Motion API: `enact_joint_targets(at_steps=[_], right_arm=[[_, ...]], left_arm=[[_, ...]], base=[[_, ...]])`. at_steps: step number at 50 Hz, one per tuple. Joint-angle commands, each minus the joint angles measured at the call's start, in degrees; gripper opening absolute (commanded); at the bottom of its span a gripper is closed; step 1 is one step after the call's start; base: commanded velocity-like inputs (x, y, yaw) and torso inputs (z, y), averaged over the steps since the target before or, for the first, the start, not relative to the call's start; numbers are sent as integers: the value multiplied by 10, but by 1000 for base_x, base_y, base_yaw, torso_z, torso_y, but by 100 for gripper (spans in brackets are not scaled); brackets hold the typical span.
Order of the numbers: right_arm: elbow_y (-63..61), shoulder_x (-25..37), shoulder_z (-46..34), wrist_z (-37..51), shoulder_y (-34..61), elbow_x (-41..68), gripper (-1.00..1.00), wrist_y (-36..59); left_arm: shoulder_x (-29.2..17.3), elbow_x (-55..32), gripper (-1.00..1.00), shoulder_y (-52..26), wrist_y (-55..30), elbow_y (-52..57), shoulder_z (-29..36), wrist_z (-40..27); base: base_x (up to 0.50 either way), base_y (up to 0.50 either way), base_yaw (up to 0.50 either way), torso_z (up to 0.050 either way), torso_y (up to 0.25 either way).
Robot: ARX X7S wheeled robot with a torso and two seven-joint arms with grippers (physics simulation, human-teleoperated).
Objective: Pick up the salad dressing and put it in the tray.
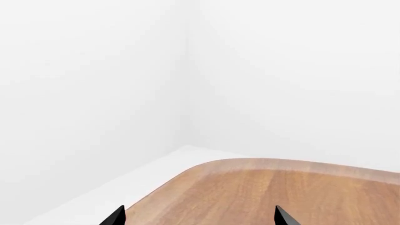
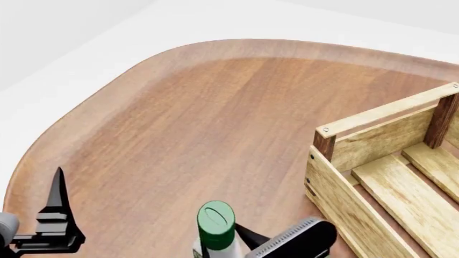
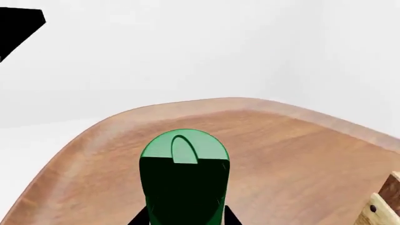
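Observation:
The salad dressing is a pale bottle with a round green cap, standing at the near edge of the wooden table. In the right wrist view the cap fills the centre. My right gripper has a black finger tight against each side of the bottle's neck. In the head view the right gripper reaches in from the lower right. The tray, a light-wood slatted crate with dark corner posts, stands just right of the bottle. My left gripper is open and empty, low at the table's left edge.
The table is a rounded brown wooden top with a paler rim, on a white floor. White walls meet in a corner beyond it. The tray's near corner post stands close to my right gripper.

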Motion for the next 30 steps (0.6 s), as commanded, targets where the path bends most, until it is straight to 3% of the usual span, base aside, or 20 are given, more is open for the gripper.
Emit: enact_joint_targets(at_steps=[1, 14, 30], right_arm=[[-101, 21, 56, 41, 7, 25, -100, 41], [-172, 40, 164, 110, 42, 92, -100, 121], [-152, 58, 225, 158, 93, 103, -100, 170]], left_arm=[[-2, -3, 100, -1, 0, 1, 0, -3], [-4, -4, 100, -5, 0, 0, 2, -5], [-6, -7, 100, -6, 2, -4, 2, -7]], base=[[0, 0, 0, 0, 0], [0, 0, 0, 0, 1], [0, 0, 0, 0, 1]])
